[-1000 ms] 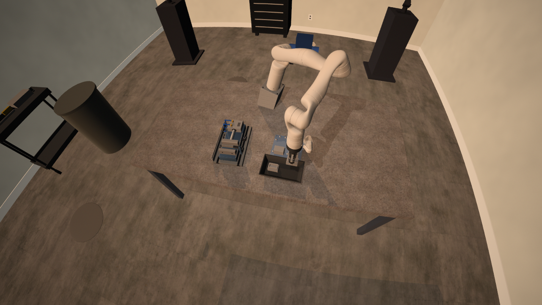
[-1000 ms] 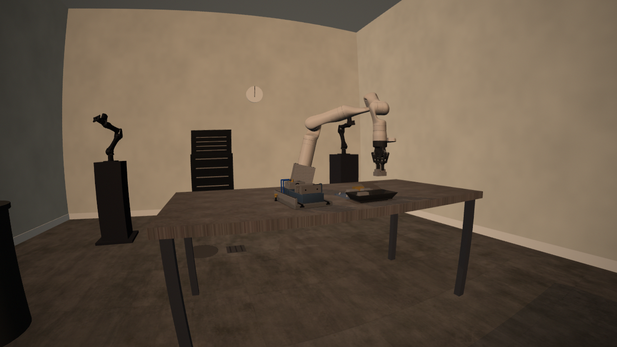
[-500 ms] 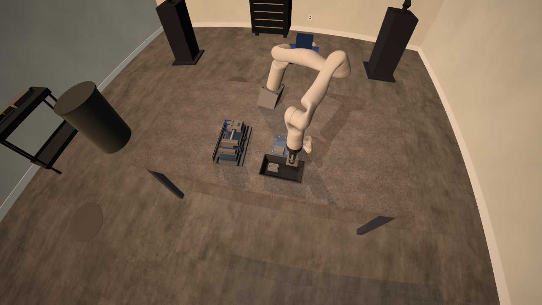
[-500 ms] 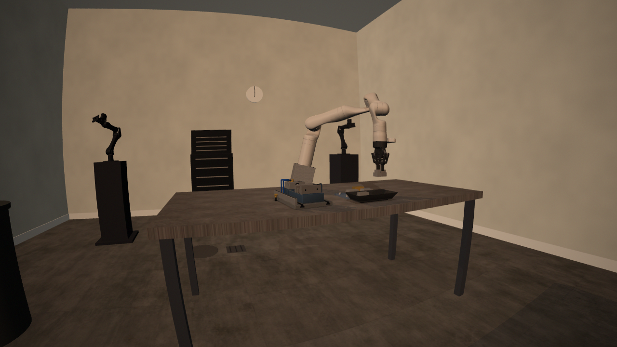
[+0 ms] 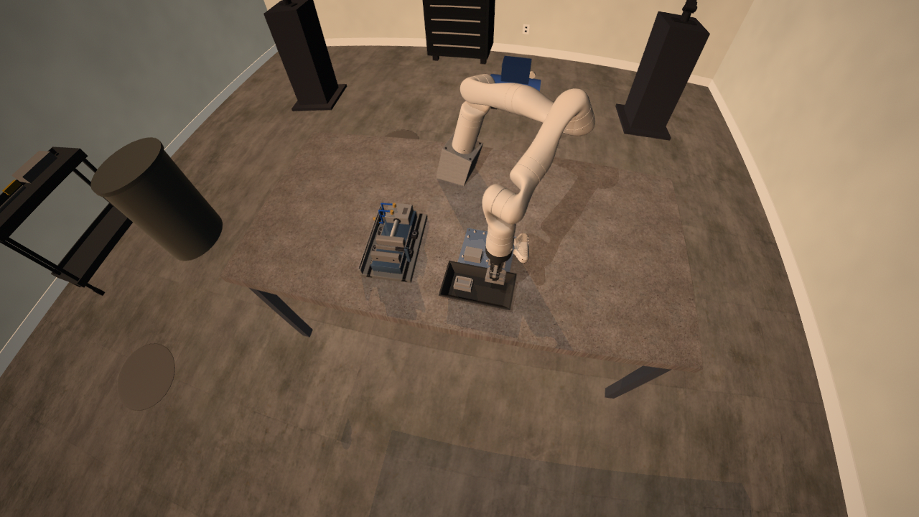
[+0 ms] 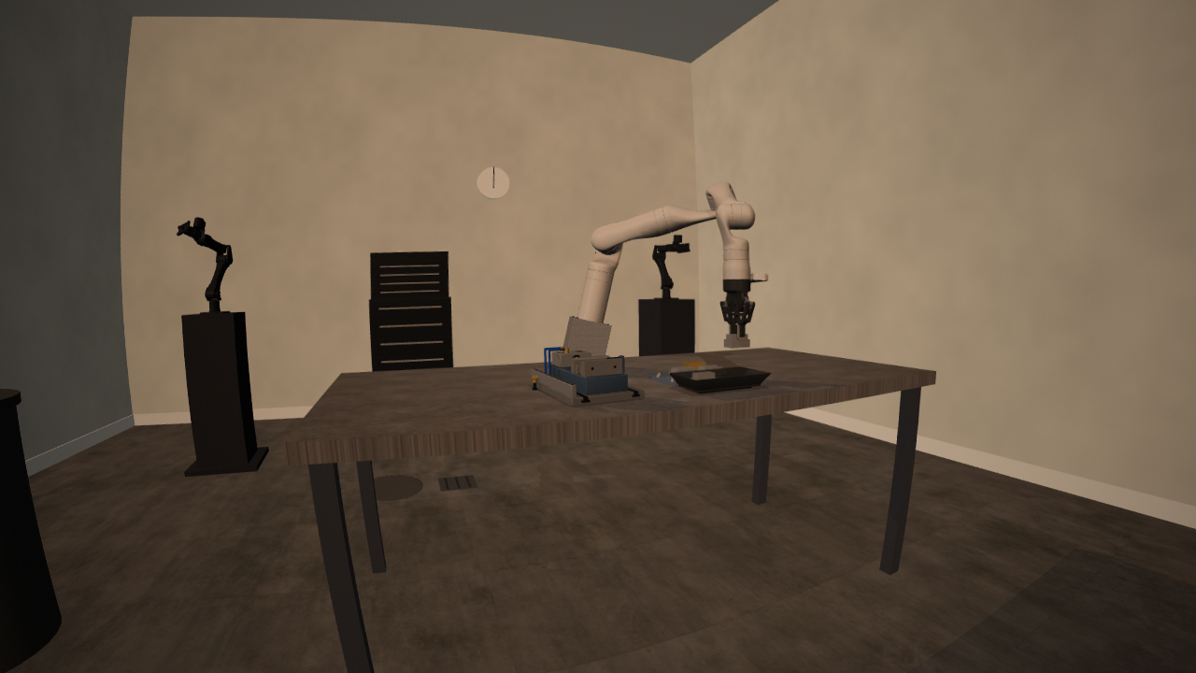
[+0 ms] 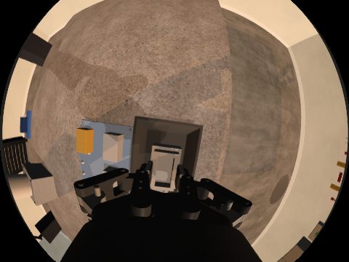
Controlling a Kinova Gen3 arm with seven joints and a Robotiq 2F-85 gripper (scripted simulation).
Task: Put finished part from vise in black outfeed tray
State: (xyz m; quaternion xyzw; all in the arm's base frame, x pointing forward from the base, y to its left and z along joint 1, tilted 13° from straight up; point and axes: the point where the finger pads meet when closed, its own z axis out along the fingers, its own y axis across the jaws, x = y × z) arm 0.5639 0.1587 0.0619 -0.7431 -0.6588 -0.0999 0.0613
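My gripper point(image 5: 494, 275) is shut on the finished part point(image 7: 164, 168), a pale grey block with a pocket on top. It holds the part well above the right half of the black outfeed tray point(image 5: 477, 286). In the side view the gripper point(image 6: 737, 332) hangs clear above the tray point(image 6: 720, 378) with the part point(image 6: 736, 340) at its tips. Another pocketed block point(image 5: 463, 282) lies in the tray's left half. The vise point(image 5: 392, 241) stands left of the tray with its jaws empty.
A blue plate point(image 5: 476, 247) behind the tray carries a plain grey block point(image 5: 474, 253) and, in the wrist view, an orange block point(image 7: 86, 141). The arm's base point(image 5: 459, 164) stands at the back of the table. The table's front edge lies close below the tray.
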